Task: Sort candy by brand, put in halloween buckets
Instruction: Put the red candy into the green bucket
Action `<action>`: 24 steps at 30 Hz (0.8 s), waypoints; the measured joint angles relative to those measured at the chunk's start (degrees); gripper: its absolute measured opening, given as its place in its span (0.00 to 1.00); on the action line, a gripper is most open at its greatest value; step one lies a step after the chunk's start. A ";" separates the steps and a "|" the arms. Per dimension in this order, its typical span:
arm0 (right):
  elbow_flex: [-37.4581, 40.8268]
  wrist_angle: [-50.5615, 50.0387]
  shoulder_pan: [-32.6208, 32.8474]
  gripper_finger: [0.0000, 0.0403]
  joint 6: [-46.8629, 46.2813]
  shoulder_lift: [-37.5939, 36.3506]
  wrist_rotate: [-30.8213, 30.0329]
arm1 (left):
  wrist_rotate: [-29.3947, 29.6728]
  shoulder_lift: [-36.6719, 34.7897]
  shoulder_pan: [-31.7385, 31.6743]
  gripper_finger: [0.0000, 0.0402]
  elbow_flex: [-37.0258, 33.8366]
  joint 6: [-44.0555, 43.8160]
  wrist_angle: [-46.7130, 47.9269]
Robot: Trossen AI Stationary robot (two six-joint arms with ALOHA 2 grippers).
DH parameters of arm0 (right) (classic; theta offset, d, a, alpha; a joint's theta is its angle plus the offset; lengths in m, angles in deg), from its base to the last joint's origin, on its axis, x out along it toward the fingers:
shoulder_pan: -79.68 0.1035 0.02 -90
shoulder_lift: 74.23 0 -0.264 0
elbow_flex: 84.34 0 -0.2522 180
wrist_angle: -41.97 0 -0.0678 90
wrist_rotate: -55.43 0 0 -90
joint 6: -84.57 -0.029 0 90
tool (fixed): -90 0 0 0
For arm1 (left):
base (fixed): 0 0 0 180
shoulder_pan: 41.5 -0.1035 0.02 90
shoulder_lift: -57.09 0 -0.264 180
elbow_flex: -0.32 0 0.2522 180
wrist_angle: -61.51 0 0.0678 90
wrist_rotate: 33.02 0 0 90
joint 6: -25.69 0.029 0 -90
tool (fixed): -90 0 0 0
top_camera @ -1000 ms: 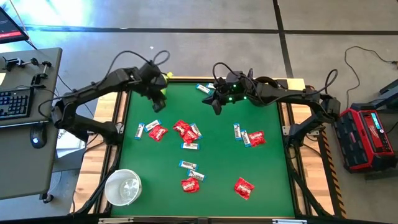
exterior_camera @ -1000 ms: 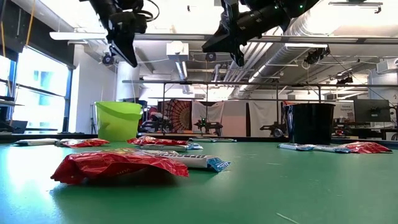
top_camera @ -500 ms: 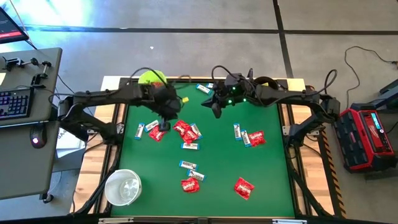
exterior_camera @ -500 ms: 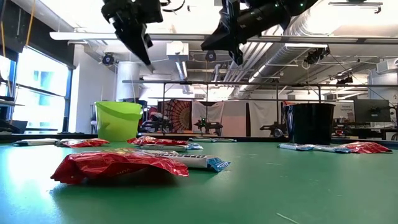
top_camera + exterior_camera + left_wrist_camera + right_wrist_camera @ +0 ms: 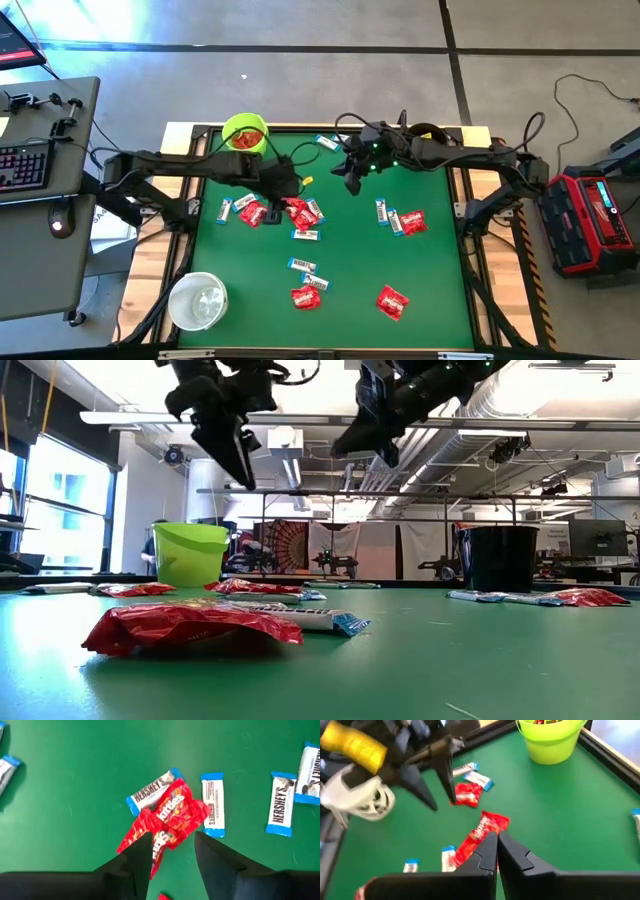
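Crinkly red candy packet (image 5: 167, 817) lies directly beneath left tool (image 5: 172, 852), long axis diagonal between parted fingers; right tool (image 5: 496, 851) clenched, empty, farther off.

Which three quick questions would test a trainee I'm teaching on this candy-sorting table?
1. True or false: the left gripper is holding the red crinkly Skittles packet.
2. Multiple choice: which pail already shows candy inside? A the lime green round plastic bucket; B the white translucent bucket; C the black bucket.
3. Fill in: the right gripper, hovering above the green table, has its fingers ____.

Key: 1 false, its fingers stand open above the packet. 2 A. 3 shut.
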 joint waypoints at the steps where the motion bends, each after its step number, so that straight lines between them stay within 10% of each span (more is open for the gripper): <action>1: 0.00 -0.52 0.18 0.00 0.91 -0.17 -0.18 | 0.02 -0.93 -0.15 0.31 -1.55 -0.53 -1.10; 11: 3.04 4.18 2.12 0.00 4.22 -0.39 -1.48 | -0.22 -6.25 -0.43 0.24 -12.60 -2.12 -5.81; 24: 16.73 22.58 2.79 0.00 -3.34 -3.15 -2.75 | 1.84 0.02 -0.54 0.44 -17.64 0.44 -13.91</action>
